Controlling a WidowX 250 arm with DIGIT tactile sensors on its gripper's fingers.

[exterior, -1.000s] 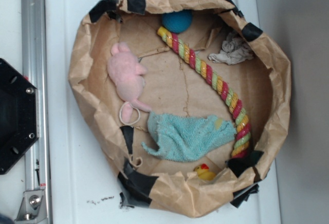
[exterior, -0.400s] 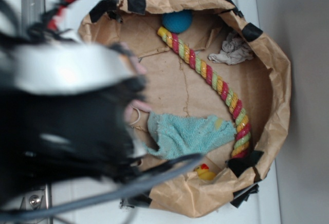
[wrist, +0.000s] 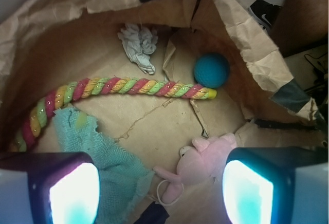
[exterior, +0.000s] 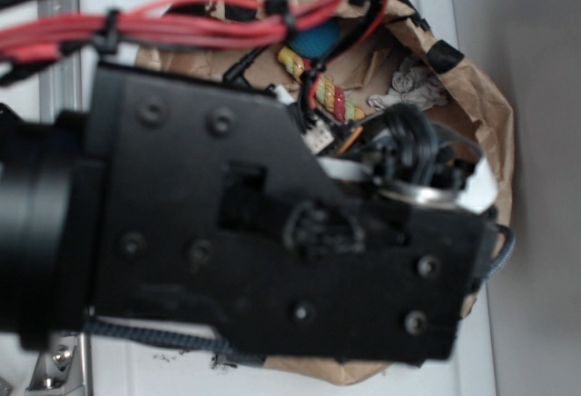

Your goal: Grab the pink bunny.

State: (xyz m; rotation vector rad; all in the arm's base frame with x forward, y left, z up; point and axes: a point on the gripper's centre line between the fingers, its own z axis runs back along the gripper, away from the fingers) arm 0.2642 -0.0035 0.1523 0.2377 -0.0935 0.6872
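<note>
Status: approach stage only, grasp not yet made. The claw (wrist: 162,193) is seen spread wide in the wrist view, with both glowing pads at the bottom corners and nothing held between them. No contact with the pink bunny (wrist: 203,161) is visible.

Location: the pink bunny lies on the paper floor of the brown paper bag basin (wrist: 67,13), low in the wrist view, right of centre and just beside the right pad. Its thin loop (wrist: 167,192) sits roughly between the pads. In the exterior view the bunny is fully hidden by the arm (exterior: 263,242); nothing can be confirmed from there.

Remaining, as judged: the claw is to be shifted toward the body on the right, lowered, then closed and lifted.

Bunny appearance: pale pink, fuzzy, rounded soft body, a limb or ear trailing toward the teal cloth (wrist: 100,162). It is lying flat, not upright. Its right side is cut off by the pad.

Neighbours: the teal cloth is just beside the bunny on the left, so a snag is judged possible. The striped rope (wrist: 118,88), blue ball (wrist: 211,70) and grey rag (wrist: 138,44) are well apart from it.
</note>
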